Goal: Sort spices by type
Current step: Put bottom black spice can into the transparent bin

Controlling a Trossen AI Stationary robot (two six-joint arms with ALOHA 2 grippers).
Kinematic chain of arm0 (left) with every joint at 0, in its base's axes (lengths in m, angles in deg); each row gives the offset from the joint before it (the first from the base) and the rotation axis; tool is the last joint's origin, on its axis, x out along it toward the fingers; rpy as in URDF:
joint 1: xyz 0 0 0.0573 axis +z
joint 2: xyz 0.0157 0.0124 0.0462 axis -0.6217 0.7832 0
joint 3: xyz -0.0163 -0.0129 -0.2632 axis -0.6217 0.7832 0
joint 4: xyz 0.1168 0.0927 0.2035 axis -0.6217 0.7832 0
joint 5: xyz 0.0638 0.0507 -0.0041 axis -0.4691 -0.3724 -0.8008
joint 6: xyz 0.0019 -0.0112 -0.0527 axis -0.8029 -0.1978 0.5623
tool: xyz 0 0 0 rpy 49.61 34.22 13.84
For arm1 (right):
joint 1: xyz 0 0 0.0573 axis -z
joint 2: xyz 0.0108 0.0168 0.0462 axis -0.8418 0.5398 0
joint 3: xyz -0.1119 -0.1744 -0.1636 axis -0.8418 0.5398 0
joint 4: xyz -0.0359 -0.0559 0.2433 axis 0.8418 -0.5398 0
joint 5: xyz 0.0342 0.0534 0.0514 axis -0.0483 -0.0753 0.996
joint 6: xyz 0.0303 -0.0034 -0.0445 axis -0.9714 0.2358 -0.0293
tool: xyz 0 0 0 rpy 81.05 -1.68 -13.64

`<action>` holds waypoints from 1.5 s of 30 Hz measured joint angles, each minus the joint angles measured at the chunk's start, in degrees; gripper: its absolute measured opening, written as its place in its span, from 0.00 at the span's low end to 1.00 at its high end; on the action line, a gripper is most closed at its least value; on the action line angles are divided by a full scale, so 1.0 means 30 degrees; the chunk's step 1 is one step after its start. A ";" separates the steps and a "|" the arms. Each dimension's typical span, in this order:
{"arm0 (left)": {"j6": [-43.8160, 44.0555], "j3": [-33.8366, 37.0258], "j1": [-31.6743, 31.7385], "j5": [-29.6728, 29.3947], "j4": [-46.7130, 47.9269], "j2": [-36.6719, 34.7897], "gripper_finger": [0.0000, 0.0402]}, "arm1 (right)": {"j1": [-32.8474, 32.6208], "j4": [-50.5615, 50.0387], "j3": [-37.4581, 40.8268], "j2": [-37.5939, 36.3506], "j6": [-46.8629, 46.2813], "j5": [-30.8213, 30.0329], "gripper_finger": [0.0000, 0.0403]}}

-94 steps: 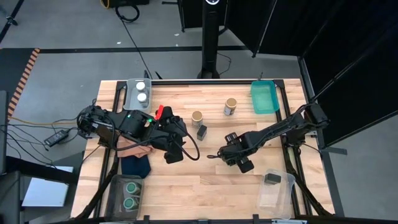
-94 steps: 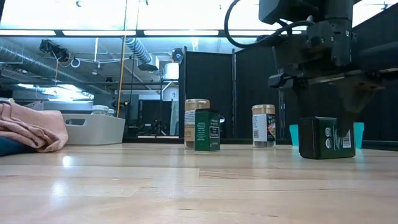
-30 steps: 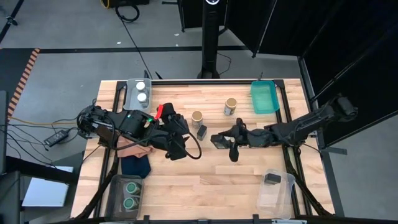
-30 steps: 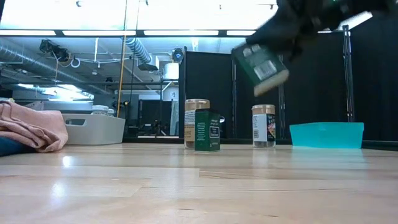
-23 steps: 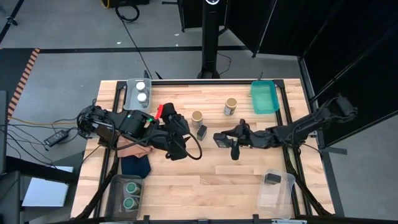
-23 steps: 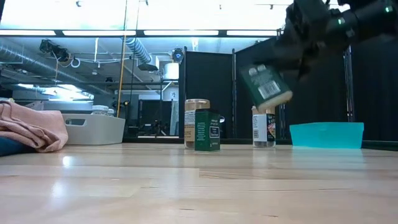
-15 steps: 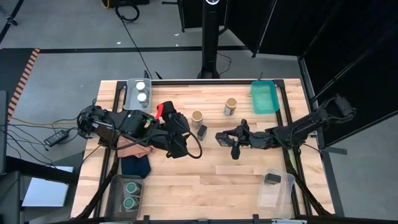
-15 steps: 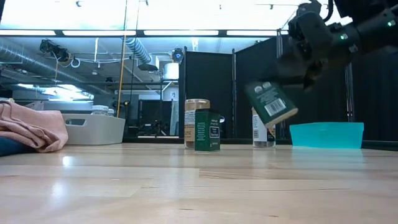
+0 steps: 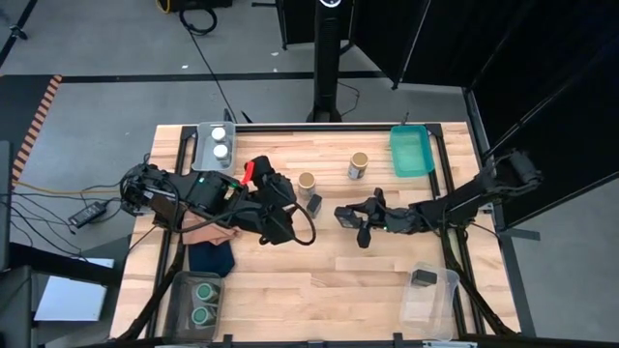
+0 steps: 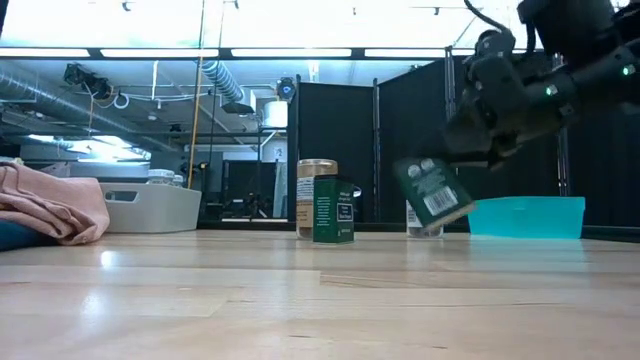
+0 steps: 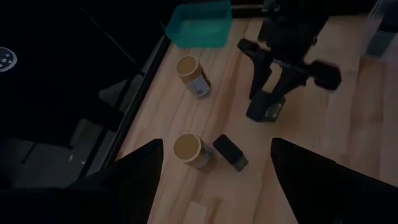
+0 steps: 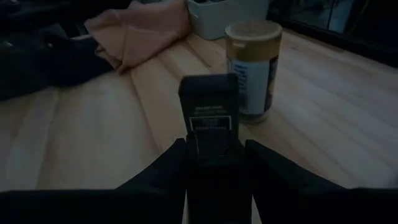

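Observation:
My right gripper (image 9: 350, 217) is shut on a black rectangular tin (image 10: 432, 195), tilted above the table's middle. A second black tin (image 9: 314, 204) stands upright beside a tan-lidded jar (image 9: 307, 183). The other tan-lidded jar (image 9: 359, 166) stands farther back. My left gripper (image 9: 283, 215) is open, hovering just left of that tin and jar; the left wrist view shows both between its fingers (image 11: 144, 163). Two white-lidded jars sit in a white tray (image 9: 204, 135), two green-lidded jars in a clear bin (image 9: 184, 290), and a third tin (image 9: 424, 277) in a clear container. My right gripper pinches the black tin between its two fingers, which sit on the opposite sides of its upper end (image 12: 211, 146). The fingers (image 10: 478, 140) come from the table's right, slanting down. The tin is lifted clear and tilted, its free end (image 10: 418, 170) pointing left.
A teal bin (image 9: 411, 152) sits at the far right. A pink cloth (image 9: 208, 230) and a navy cloth (image 9: 210, 257) lie under my left arm. Bare wood stretches along the near middle (image 9: 309, 290).
My right gripper has shut on the tin and come up from the table with it. The tin has risen from the table to about the jars' height and is now tilted.

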 joint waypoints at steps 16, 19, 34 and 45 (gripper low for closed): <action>0.0614 0.0000 0.0007 -0.0153 -0.0275 0.0000 0.75 | -0.1097 0.3329 0.0005 0.2748 0.0000 0.0256 0.42; 0.0737 0.0000 0.0007 -0.0148 -0.0282 0.0000 0.75 | -0.1315 0.2773 0.0070 0.2452 -0.0005 0.0437 0.45; 0.0920 0.0000 0.0002 0.0369 -0.0240 0.0000 0.75 | -0.1800 0.0509 -0.0017 -0.0140 0.0528 0.0981 0.51; -0.0527 -0.0015 0.0525 0.1648 -0.0896 0.1057 0.75 | -0.2043 -0.6891 -0.0721 -0.7923 0.0673 0.1147 0.51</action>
